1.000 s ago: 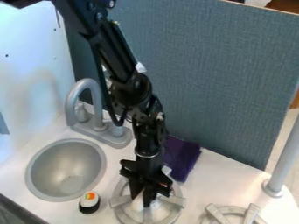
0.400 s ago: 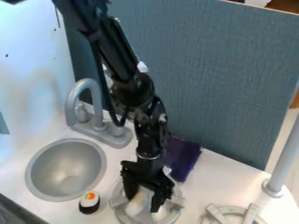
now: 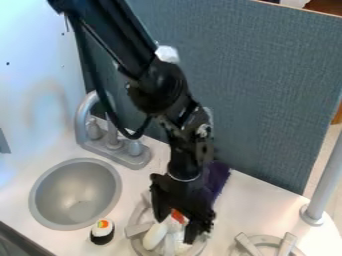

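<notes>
The black gripper [image 3: 175,231] hangs low over the nearer-to-the-sink burner [image 3: 137,229] on the white desk [image 3: 247,205]; its jaws stand wide apart, one to each side of a small orange-red patch [image 3: 178,216]; a smooth, white oblong thing [image 3: 155,235] lies on the burner, below and beside the jaw on the view's left, and more white shows beneath the gripper; whether either jaw touches these, I cannot tell. Just left of the burner stands a toy sushi piece [image 3: 102,231], white above and black below, with an orange and green top; farther left is the round grey sink [image 3: 75,194], with a grey faucet [image 3: 85,112] behind it; a purple cloth [image 3: 218,176] lies behind the gripper, partly hidden by it, near the blue-grey panel [image 3: 267,90]; toward the right are a second burner [image 3: 248,245], cut by the lower edge, and an upright grey post [image 3: 327,182].
</notes>
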`<state>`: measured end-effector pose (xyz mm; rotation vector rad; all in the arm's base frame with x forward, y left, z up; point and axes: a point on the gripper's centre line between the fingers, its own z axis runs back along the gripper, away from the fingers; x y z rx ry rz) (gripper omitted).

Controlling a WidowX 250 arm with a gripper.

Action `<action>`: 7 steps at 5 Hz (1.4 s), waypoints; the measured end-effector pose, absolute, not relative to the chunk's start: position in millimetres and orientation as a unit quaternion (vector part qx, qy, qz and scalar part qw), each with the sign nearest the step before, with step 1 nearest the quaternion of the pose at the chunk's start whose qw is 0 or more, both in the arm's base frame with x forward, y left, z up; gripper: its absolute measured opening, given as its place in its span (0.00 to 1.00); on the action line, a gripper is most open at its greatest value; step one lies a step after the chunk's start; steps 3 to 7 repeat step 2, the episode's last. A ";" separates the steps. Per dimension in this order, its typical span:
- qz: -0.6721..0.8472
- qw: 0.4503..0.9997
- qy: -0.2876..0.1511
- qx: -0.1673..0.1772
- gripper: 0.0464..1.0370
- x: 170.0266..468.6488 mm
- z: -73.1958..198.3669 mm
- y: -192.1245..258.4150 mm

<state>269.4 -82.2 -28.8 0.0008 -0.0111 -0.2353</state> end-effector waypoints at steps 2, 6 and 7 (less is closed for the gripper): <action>-0.210 0.977 0.002 -0.023 0.96 237.2 -18.5 -115.1; -0.210 0.977 0.002 -0.023 0.96 237.2 -18.5 -115.1; -0.210 0.977 0.002 -0.023 0.96 237.2 -18.5 -115.1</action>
